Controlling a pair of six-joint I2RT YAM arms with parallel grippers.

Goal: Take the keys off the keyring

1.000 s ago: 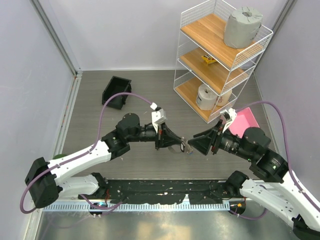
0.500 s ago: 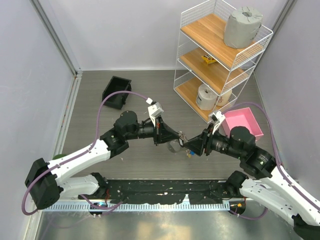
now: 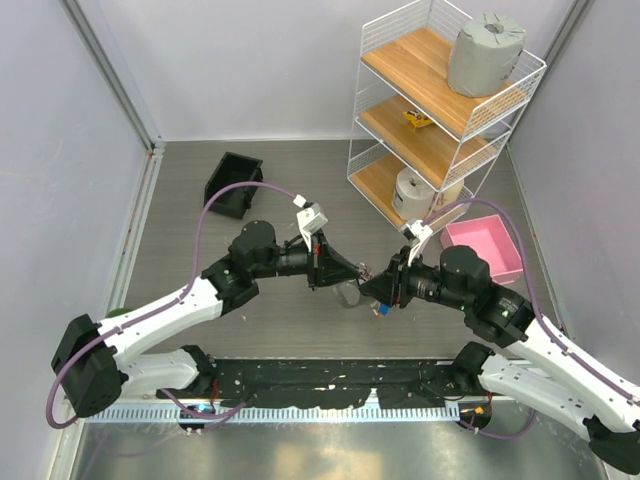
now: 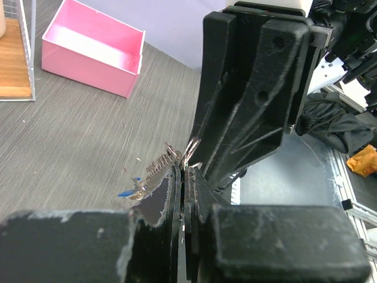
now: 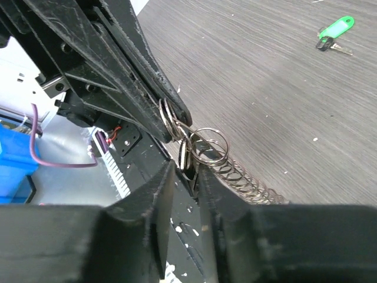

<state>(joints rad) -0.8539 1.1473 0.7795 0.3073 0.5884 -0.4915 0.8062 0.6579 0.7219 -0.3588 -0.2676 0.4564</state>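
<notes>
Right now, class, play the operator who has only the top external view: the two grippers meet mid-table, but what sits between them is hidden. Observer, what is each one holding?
Observer: In the left wrist view, the left gripper is shut on the keyring, which sticks out past its tips.
Operator: And the right one?
Observer: The right wrist view shows the right gripper closing on another silver loop of the same cluster.
Operator: Is any key off yet?
Observer: A blue key hangs by the chain. Only a green-tagged key lies apart on the table.
</notes>
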